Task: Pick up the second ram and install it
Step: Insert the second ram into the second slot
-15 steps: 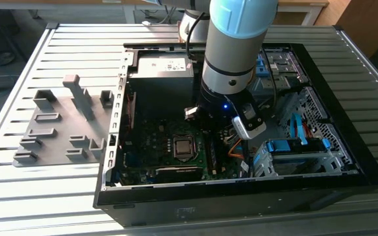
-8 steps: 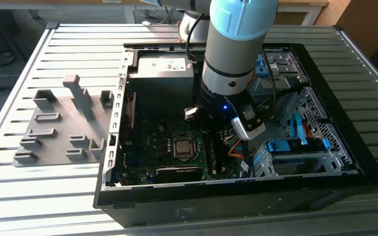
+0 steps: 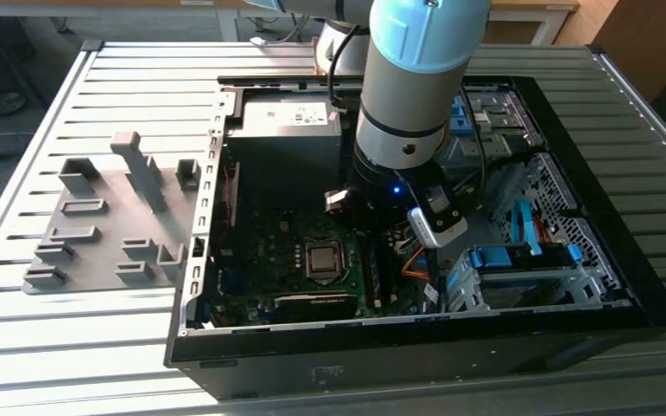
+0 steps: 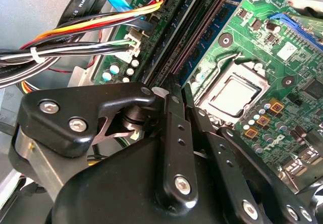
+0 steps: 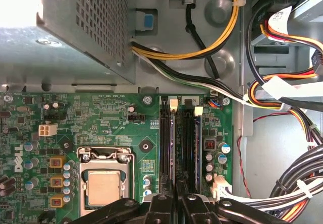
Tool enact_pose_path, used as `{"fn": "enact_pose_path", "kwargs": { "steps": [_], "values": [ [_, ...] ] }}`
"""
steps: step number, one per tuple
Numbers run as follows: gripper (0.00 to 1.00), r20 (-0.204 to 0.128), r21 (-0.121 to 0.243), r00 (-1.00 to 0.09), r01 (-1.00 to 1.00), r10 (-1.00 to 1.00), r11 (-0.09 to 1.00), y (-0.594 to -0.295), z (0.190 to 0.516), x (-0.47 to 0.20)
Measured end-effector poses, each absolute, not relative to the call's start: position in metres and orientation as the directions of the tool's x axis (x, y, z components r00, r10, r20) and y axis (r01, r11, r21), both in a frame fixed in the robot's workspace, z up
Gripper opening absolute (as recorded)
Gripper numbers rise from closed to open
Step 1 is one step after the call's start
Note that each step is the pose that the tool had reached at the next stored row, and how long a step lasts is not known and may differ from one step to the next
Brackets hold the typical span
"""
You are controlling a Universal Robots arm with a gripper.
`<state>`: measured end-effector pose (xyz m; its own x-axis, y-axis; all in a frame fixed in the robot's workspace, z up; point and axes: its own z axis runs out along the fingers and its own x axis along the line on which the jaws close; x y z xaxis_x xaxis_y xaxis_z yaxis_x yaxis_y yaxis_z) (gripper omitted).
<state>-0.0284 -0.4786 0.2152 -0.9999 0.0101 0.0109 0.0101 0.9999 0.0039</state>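
First wrist view: pincer narrow, gripping the second ram edge-on above the motherboard's slots. Install step; seating calls for true alignment.

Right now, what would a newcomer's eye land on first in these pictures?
The light-blue robot arm plunging into the open computer case, its gripper low over the memory slots. Beside them sits the silver CPU socket; a grey fixture lies on the slatted table at the exterior view's left.
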Motion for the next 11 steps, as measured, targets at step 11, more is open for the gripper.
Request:
{"fn": "enact_pose_path", "kwargs": {
  "steps": [11],
  "values": [
    [0.14, 0.011, 0.004, -1.0, 0.01, 0.01, 1.0, -0.4786, 0.2159, -0.0284]
  ]
}}
